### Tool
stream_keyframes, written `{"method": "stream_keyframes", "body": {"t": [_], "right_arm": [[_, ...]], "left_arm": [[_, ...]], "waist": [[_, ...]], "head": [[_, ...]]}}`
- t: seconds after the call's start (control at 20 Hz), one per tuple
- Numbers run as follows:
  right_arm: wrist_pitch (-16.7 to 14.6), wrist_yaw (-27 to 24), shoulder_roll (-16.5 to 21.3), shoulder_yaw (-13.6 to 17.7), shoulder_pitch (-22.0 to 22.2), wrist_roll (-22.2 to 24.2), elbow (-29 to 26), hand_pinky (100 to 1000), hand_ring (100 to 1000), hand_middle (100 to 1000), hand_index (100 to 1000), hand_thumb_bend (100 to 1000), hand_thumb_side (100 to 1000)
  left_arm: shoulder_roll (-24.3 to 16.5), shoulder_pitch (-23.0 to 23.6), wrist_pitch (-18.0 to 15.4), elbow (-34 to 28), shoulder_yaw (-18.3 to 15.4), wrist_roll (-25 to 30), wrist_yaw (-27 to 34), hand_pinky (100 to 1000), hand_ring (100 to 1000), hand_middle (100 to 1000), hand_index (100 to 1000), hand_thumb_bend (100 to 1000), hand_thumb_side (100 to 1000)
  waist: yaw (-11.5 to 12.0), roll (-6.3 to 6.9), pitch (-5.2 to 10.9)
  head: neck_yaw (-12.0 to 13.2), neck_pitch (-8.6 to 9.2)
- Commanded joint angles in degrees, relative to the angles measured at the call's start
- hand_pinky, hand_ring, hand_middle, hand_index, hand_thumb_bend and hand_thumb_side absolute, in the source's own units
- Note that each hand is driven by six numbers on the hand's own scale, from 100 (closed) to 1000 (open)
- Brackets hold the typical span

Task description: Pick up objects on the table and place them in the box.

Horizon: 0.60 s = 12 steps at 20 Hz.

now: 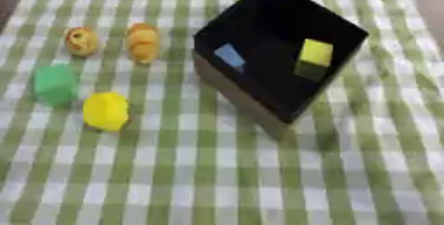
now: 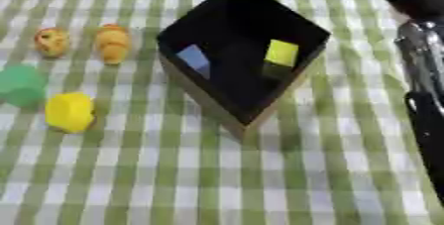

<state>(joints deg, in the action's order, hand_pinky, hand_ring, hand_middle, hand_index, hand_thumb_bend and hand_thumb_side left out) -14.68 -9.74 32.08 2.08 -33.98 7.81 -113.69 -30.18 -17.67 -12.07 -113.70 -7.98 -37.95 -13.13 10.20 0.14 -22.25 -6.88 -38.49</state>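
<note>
1. Bench point(image 1: 260, 184): covered in green-and-white check cloth and carrying everything. Landmark for all places below is the box.
2. Box point(image 1: 247, 101): black inside, brown outside, open top, set corner-on to the robot. Probably turned that way so either arm can reach in over a low wall.
3. Right arm point(image 2: 425, 70): black and silver, at the far right edge of the right eye view, well right of the box. The hand itself is not shown, so I cannot tell how far open it is or whether it holds anything. Left hand is not in view.
4. Inside the box: yellow block point(image 1: 315, 52) by the right wall and blue piece point(image 1: 230, 55) against the left wall. Judged already placed.
5. Left of the box, on the cloth, all apart from one another and within the left arm's side:
   - green block point(image 1: 55, 84), farthest left;
   - yellow lump point(image 1: 106, 111), nearer the robot;
   - two orange rounded things point(image 1: 142, 42) and point(image 1: 83, 41), farther back.
6. Judgement: four items remain; none is being handled now.
</note>
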Motion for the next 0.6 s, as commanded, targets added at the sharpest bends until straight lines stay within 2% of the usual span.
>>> {"method": "stream_keyframes", "body": {"t": [0.05, 0.4, 0.6], "right_arm": [[-0.2, -0.2, 1.6, 0.2, -0.7, 0.0, -0.9, 862, 838, 659, 865, 100, 545], [-0.1, -0.2, 1.7, 0.3, -0.6, 0.0, -0.9, 862, 839, 659, 865, 100, 545], [-0.1, -0.1, 1.8, 0.3, -0.5, 0.0, -0.9, 862, 839, 659, 865, 100, 544]], "left_arm": [[-1.0, -0.3, 0.0, -0.9, -0.4, 0.0, 0.3, 779, 797, 733, 816, 331, 654], [-1.3, -0.1, 0.1, -0.9, -0.4, 0.2, 0.2, 780, 798, 734, 817, 330, 655], [-3.6, 1.3, 0.9, -0.9, -0.1, 0.9, -0.6, 785, 803, 740, 824, 325, 665]], "waist": [[0.0, 0.14, 1.31], [-0.1, 0.20, 1.23], [0.0, 0.26, 1.17]], "head": [[-0.1, 0.45], [-0.1, 0.51], [-0.2, 0.40]]}}
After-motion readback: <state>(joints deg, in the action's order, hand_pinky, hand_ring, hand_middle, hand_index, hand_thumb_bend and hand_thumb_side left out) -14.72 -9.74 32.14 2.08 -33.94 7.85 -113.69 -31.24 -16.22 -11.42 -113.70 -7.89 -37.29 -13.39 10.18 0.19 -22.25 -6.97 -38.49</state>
